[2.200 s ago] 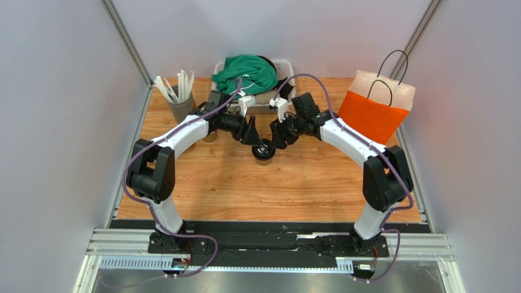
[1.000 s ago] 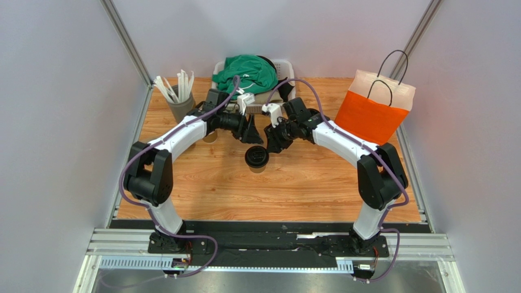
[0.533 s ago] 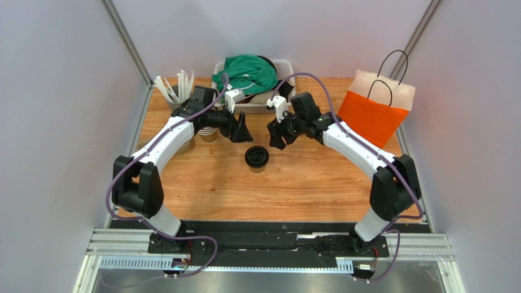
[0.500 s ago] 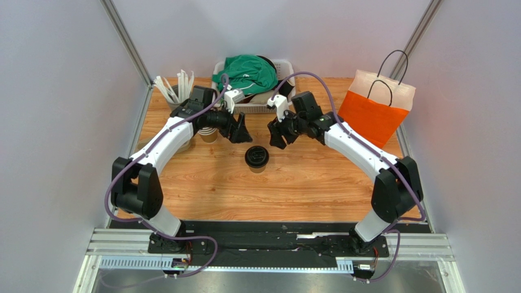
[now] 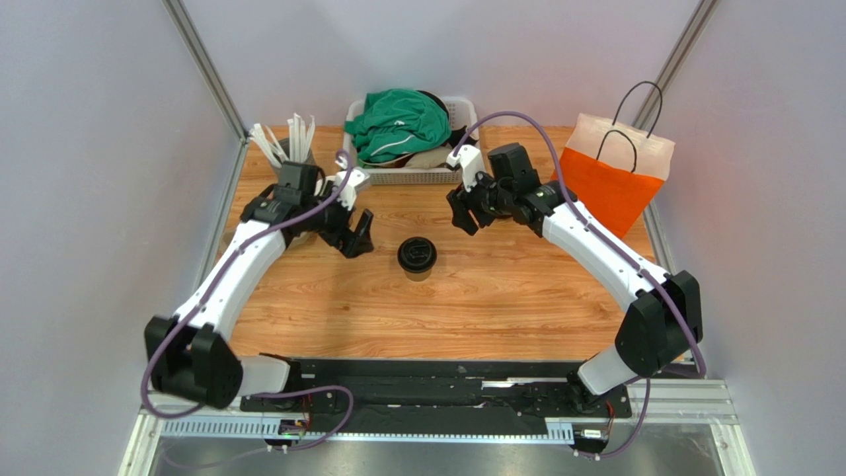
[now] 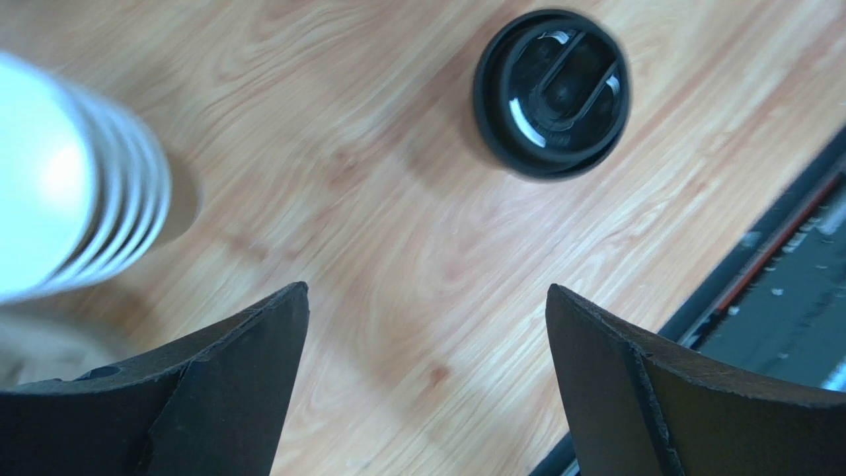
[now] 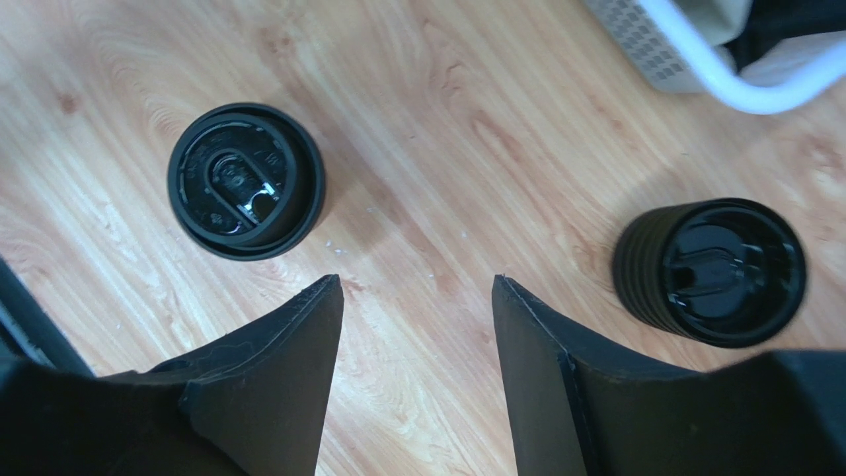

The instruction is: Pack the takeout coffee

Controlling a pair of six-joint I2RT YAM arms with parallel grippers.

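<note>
The takeout coffee (image 5: 417, 255) stands upright and lidded in the middle of the desk (image 5: 496, 297), touched by neither arm. The left end effector (image 5: 354, 236) and the right end effector (image 5: 463, 215) are drawing back from it on either side, jaws spread and empty. For any grasp after that, the right one, nearer the orange bag (image 5: 604, 188), should close around the cup's side below the lid (image 7: 245, 180) — gently, keeping it upright.
</note>
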